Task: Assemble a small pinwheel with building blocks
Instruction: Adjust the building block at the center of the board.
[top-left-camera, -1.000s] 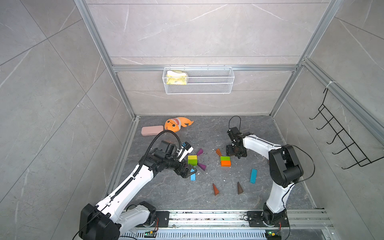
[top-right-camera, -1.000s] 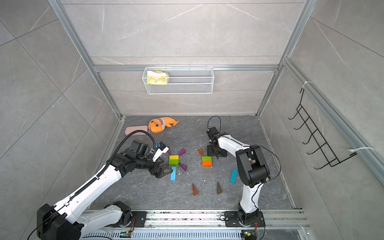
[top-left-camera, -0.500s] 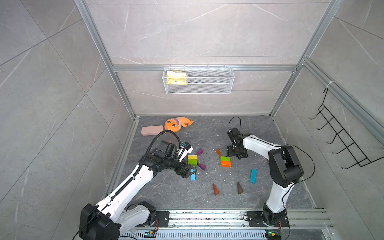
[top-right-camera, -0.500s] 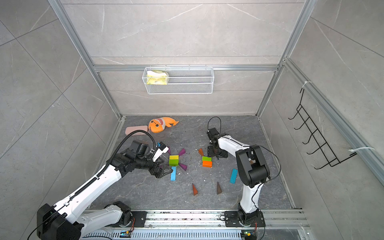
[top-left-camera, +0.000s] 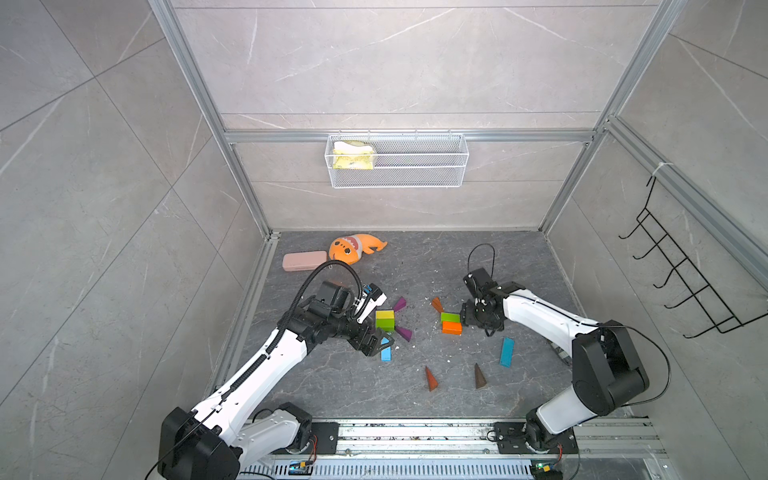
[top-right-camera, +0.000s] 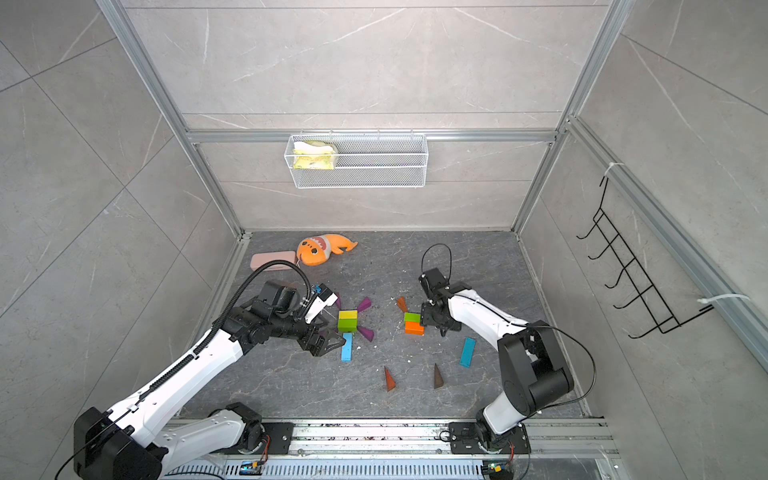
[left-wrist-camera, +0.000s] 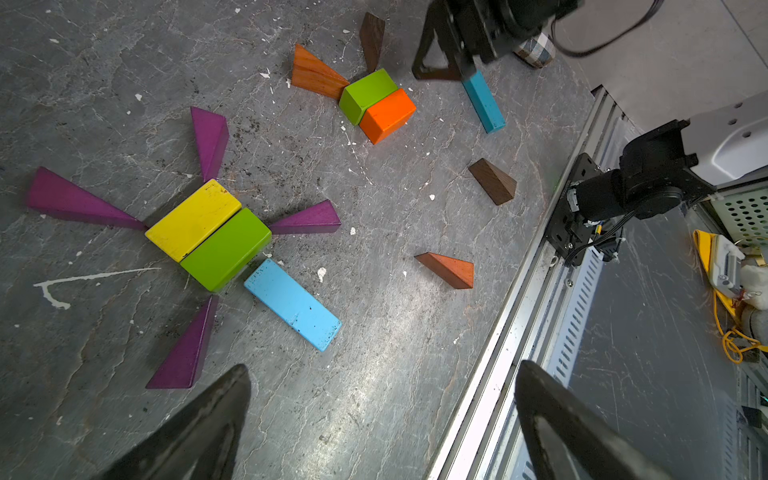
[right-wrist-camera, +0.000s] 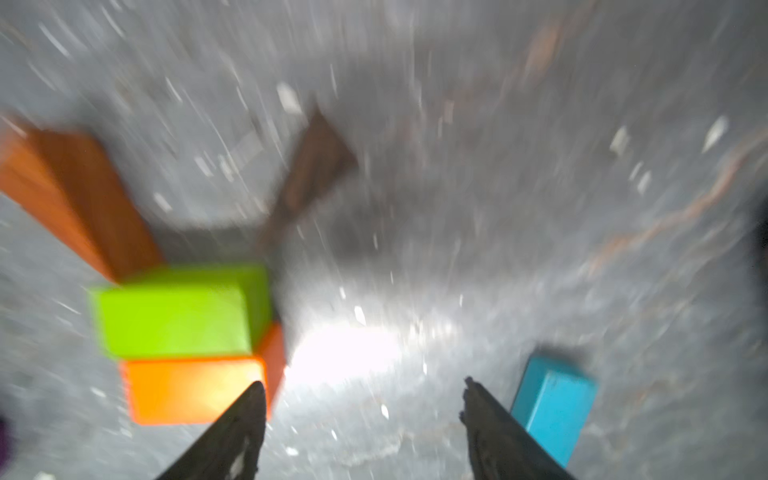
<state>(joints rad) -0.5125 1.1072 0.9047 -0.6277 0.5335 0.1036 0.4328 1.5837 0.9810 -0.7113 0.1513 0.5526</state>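
hovering low over the worktop (top-left-camera: 332, 395), the right claw (right-wrist-camera: 361, 382) has its jaws apart with only bare stone between them, grasping nothing, though that wrist view is smeared. it sits just beside the green brick (top-left-camera: 450, 318) and orange brick (top-left-camera: 451, 328), which lie touching as a hub right of the middle. an orange wedge (left-wrist-camera: 318, 79) and a brown wedge (left-wrist-camera: 372, 39) sit at the hub's far corners. the corners toward the near edge look unfilled, so i judge this pinwheel about half built.

the loose blue bar (top-left-camera: 506, 351) lies just outside one right finger, off toward the right and near edges, its long axis running roughly far to near. the reddish wedge (top-left-camera: 431, 379) and dark wedge (top-left-camera: 480, 376) lie further toward the near edge, apart from each other. the right arm is nearer all three.

the left claw (left-wrist-camera: 382, 368) hangs spread wide and empty by the purple-winged pinwheel (left-wrist-camera: 191, 224), left of the middle. no brand, label or writing can be read on any block.
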